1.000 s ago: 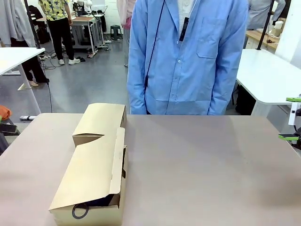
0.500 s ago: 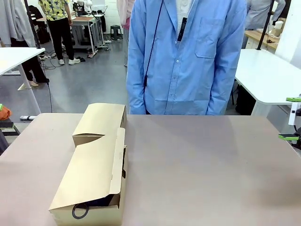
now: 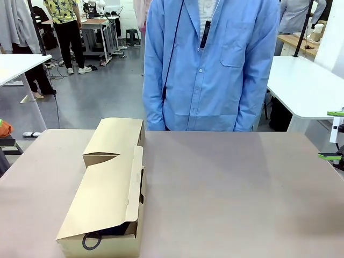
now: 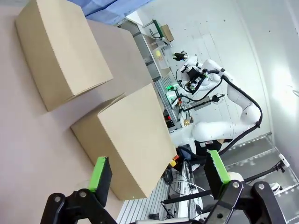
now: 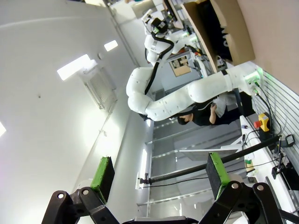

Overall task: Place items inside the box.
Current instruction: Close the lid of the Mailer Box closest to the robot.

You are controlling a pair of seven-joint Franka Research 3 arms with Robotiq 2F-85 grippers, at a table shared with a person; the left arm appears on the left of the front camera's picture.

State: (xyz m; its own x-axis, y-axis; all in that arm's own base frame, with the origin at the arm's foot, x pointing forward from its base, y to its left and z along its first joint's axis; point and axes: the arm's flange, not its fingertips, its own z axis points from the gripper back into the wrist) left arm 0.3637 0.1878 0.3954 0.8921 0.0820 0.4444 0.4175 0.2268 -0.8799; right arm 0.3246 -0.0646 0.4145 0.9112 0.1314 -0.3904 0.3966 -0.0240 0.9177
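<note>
Wrapping up: box (image 3: 107,199) flaps nearly down, dark item (image 3: 110,231) inside | both end effectors apart, left (image 4: 159,173), right (image 5: 160,173) | next: press lid shut.

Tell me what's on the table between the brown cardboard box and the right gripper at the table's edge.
Nothing: in the front view, the stretch of table from the brown cardboard box to the right gripper is bare.

My left gripper (image 4: 159,175) stands open (green pads apart) above the table (image 4: 28,140), cardboard box (image 4: 133,140) beyond the fingers.
</note>
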